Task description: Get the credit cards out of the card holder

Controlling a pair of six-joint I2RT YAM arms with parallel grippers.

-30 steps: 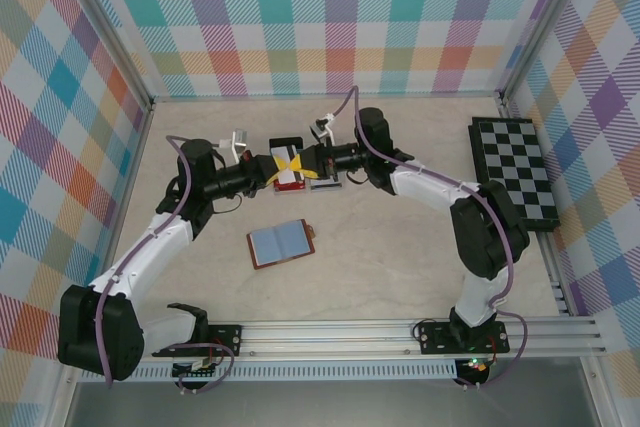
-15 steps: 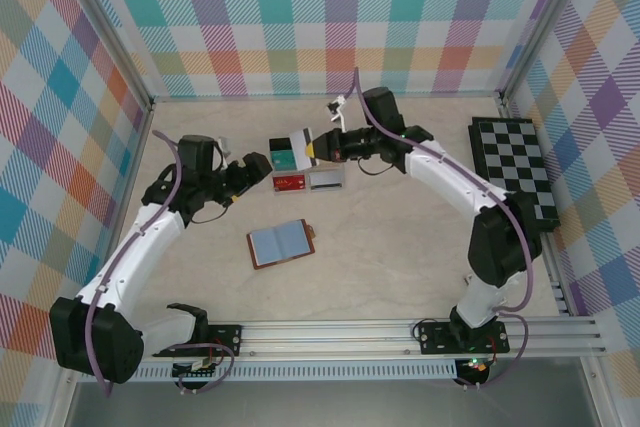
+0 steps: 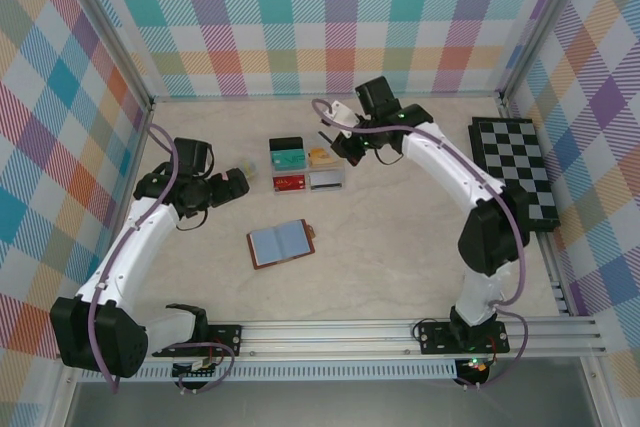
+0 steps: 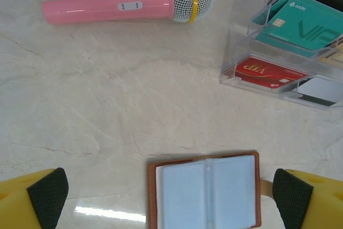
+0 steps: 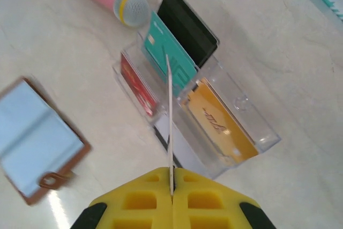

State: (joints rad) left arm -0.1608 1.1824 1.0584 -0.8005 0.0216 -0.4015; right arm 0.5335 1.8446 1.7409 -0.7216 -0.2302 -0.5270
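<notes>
The step in hand looks like stowing a drawn card. The right tool [image 5: 171, 178] is pressed together on a thin card [image 5: 169, 116], seen edge-on so its colour cannot be told, and holds it upright above the clear box [image 5: 252, 132]. The box already carries a black card [image 5: 190, 25], a teal card [image 5: 171, 57], a red card [image 5: 138, 87] and an orange card [image 5: 220, 122]; a grey card [image 4: 321, 89] lies in the slot beside the red one.

The left tool [image 4: 170, 199] is spread wide and grips nothing, hanging over the bench [image 4: 107, 105] near the holder [image 4: 206, 191]. The holder lies open and flat, well apart from the box, and its blue-grey pages look bare, so the task seems close to done. A pink microphone [image 4: 128, 6] rests off to one side.

The next move calls for lowering the pinched card into a slot of the box, keeping its edge clear of the dividers and of the cards already standing there, then opening the fingers. Which slot it hangs over I cannot tell. After that, a check of the holder's pockets for any card left inside would be wise.
</notes>
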